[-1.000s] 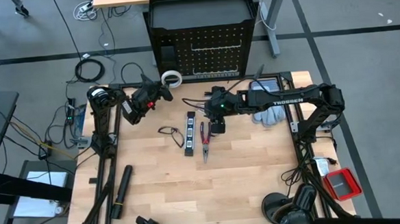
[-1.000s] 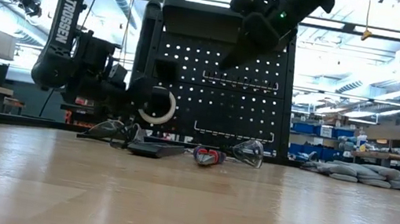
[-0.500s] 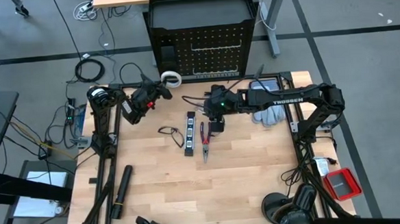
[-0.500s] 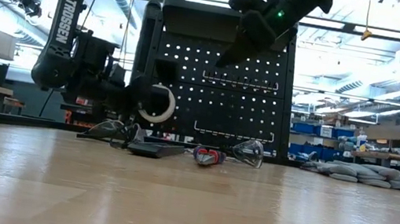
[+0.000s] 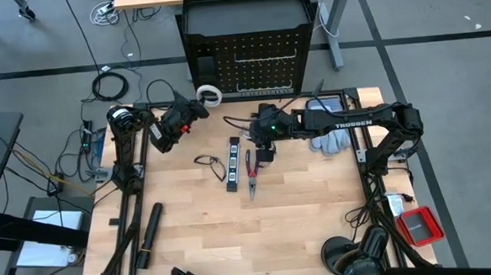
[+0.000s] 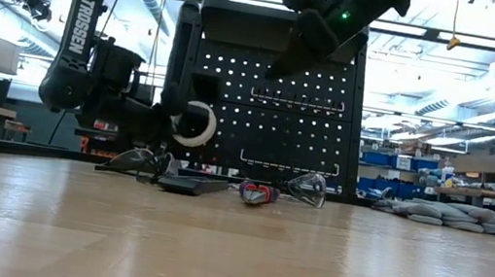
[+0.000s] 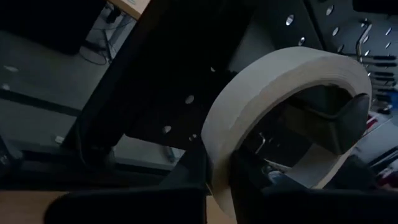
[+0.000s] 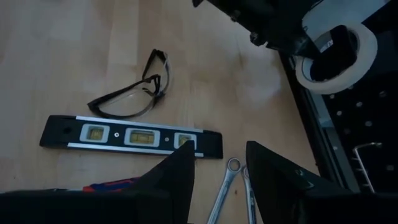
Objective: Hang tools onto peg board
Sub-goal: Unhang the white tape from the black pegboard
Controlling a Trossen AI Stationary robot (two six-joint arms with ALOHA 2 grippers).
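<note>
The white tape ring (image 5: pixel 209 95) is gripped by the left claw (image 5: pixel 198 107) at the peg board (image 5: pixel 263 65); the right claw (image 5: pixel 263 156), open, is held mid-frame above the surface (image 5: pixel 317 209), its fingertips hidden.

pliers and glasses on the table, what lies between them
The black level lies between the pliers and glasses, seen in the high view.

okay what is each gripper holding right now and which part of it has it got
The left gripper is shut on the white tape ring, pinching its band at the rim, by the peg board. The right gripper holds nothing.

Bright backlit room; dim left-wrist view.
</note>
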